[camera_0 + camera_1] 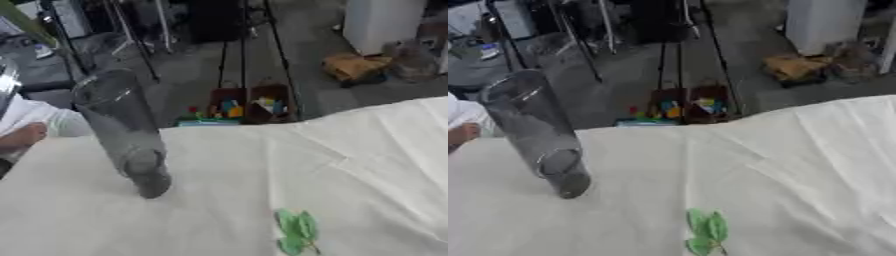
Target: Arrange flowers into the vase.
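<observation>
A tall clear glass vase point(122, 127) stands upright on the white tablecloth point(350, 165), left of the middle; it looks empty. Green leaves of a flower stem point(296, 231) lie on the cloth near the lower edge, right of the vase and apart from it; the stem runs off the bottom of the view. Part of my left hand shows at the left edge of the left eye's view.
A person's bare hand and white sleeve point(26, 131) rest at the table's left edge, apart from the vase. Beyond the far table edge the floor holds dark boxes with colourful items point(247, 105), stands and a brown bag point(354, 66).
</observation>
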`<act>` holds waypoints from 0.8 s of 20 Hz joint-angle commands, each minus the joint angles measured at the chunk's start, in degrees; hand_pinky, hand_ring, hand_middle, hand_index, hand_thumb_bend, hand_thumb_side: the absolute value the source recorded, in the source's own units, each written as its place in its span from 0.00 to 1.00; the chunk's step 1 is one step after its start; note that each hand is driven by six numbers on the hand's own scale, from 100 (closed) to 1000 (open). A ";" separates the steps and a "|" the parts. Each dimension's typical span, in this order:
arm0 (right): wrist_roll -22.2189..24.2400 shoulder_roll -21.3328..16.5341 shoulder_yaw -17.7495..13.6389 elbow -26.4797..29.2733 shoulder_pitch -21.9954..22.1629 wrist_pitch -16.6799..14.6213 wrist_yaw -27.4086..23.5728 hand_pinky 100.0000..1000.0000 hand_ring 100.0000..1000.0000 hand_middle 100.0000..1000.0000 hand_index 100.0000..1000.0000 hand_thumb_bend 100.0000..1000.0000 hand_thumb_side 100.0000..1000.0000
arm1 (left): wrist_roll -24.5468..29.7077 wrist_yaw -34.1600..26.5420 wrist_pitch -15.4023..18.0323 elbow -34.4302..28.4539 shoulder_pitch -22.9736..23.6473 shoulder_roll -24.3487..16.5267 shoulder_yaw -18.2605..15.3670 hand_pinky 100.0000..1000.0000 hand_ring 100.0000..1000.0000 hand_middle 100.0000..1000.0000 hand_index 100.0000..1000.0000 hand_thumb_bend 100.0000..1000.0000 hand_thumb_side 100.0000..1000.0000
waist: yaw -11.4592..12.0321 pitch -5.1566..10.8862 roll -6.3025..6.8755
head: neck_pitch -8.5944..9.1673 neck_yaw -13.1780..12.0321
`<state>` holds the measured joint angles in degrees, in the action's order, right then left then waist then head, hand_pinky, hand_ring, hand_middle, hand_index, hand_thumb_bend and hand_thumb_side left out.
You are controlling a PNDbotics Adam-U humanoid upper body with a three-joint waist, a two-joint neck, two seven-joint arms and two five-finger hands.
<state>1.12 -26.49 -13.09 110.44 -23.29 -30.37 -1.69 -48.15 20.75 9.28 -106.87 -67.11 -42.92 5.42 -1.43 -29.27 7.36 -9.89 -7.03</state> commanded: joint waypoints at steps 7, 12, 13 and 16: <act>0.40 -1.01 -0.33 0.21 -0.79 -0.23 -0.40 0.54 0.80 0.41 0.75 0.00 0.84 | 0.30 0.45 -0.15 -0.41 -0.74 -1.45 -0.20 0.00 0.00 0.00 0.02 0.00 0.33 | 0.15 0.88 -0.04 | 1.81 0.27; 0.46 -1.05 -0.40 0.14 -0.78 -0.31 -0.45 0.54 0.80 0.41 0.75 0.00 0.84 | 0.55 0.98 -0.33 -0.26 -0.34 -1.72 -0.13 0.00 0.00 0.00 0.01 0.00 0.33 | 0.19 0.76 -0.12 | 2.13 0.29; 0.46 -1.06 -0.42 0.12 -0.77 -0.34 -0.45 0.54 0.80 0.41 0.75 0.00 0.84 | 0.57 1.09 -0.42 -0.16 -0.18 -1.84 -0.13 0.00 0.00 0.00 0.01 0.00 0.33 | 0.23 0.74 -0.14 | 2.11 0.30; 0.50 -1.08 -0.44 0.08 -0.72 -0.38 -0.46 0.54 0.80 0.41 0.75 0.00 0.84 | 0.46 1.31 -0.62 0.09 0.22 -2.19 -0.28 0.00 0.00 0.00 0.01 0.00 0.33 | 0.37 0.69 -0.20 | 2.03 0.31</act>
<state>1.42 -26.56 -13.15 110.44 -23.38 -30.63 -2.11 -47.73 21.79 8.83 -106.65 -66.35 -42.94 5.74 -1.47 -29.61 7.22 -8.59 -6.89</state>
